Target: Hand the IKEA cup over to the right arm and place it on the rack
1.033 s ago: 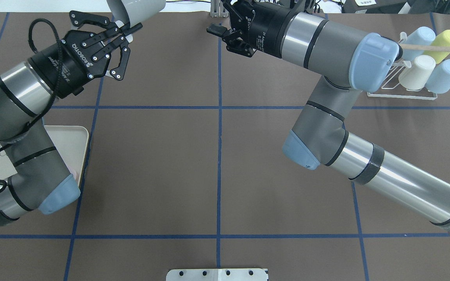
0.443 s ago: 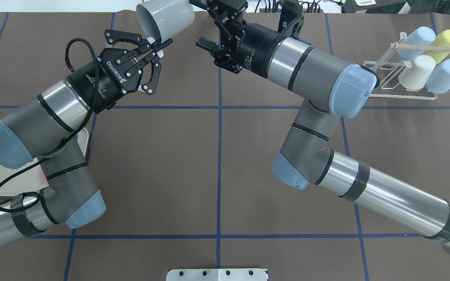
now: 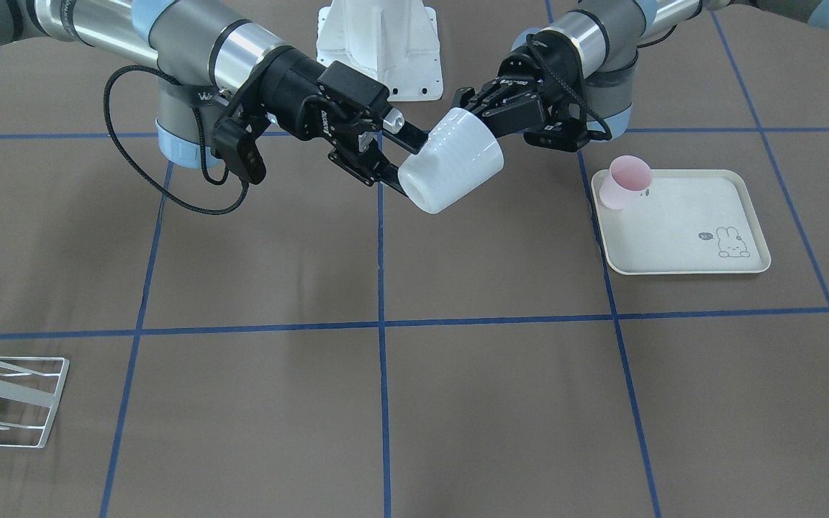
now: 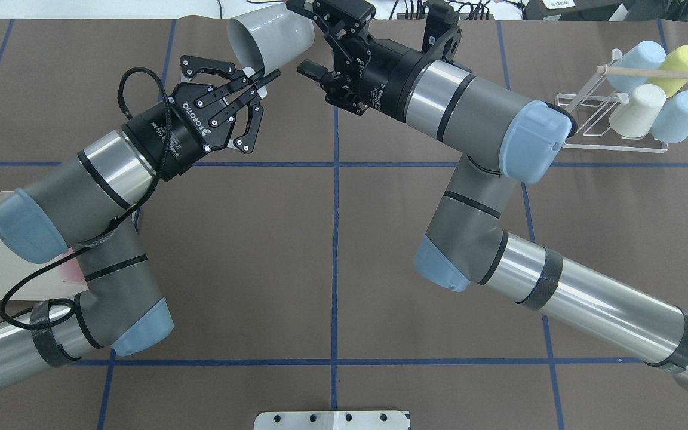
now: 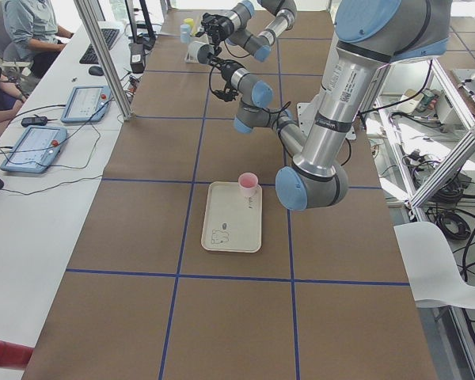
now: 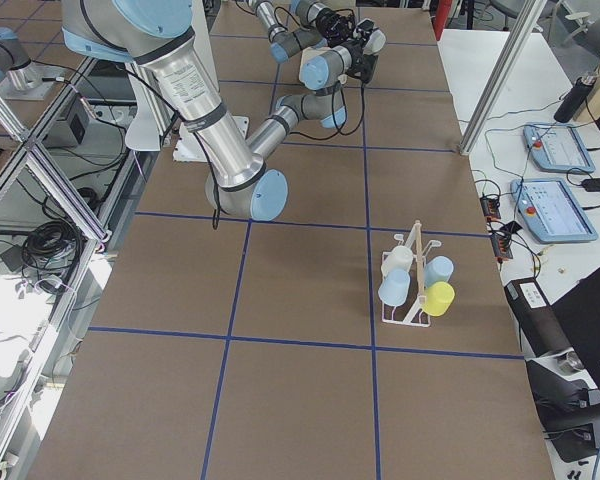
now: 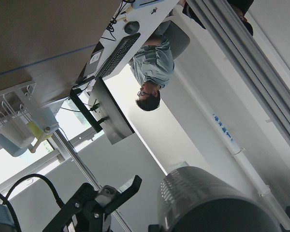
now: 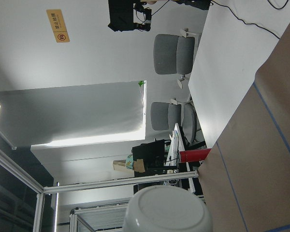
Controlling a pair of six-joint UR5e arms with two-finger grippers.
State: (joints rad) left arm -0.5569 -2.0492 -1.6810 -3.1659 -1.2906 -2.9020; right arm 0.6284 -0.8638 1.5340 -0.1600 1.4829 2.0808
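Observation:
The IKEA cup (image 4: 269, 37) is white-grey and ribbed. It lies on its side in the air above the table's far middle, and the front-facing view shows it too (image 3: 454, 160). My left gripper (image 4: 260, 80) is shut on the cup's rim. The right arm (image 4: 469, 113) reaches in from the other side. Its gripper (image 4: 307, 39) is open, with one finger on each side of the cup's base (image 3: 422, 193). The right wrist view shows that base (image 8: 166, 208) low in its frame. The white wire rack (image 4: 660, 73) stands at the far right.
The rack (image 6: 412, 285) holds several upturned cups: light blue, yellow and cream. A cream rabbit-print tray (image 3: 681, 237) with a pink cup (image 3: 623, 181) lies under my left arm. People sit at a side desk (image 5: 39, 119) with screens and a keyboard.
My left gripper has carried the cup rightward toward the table's middle. My right gripper has moved left to meet it, and its fingers now flank the cup's base.

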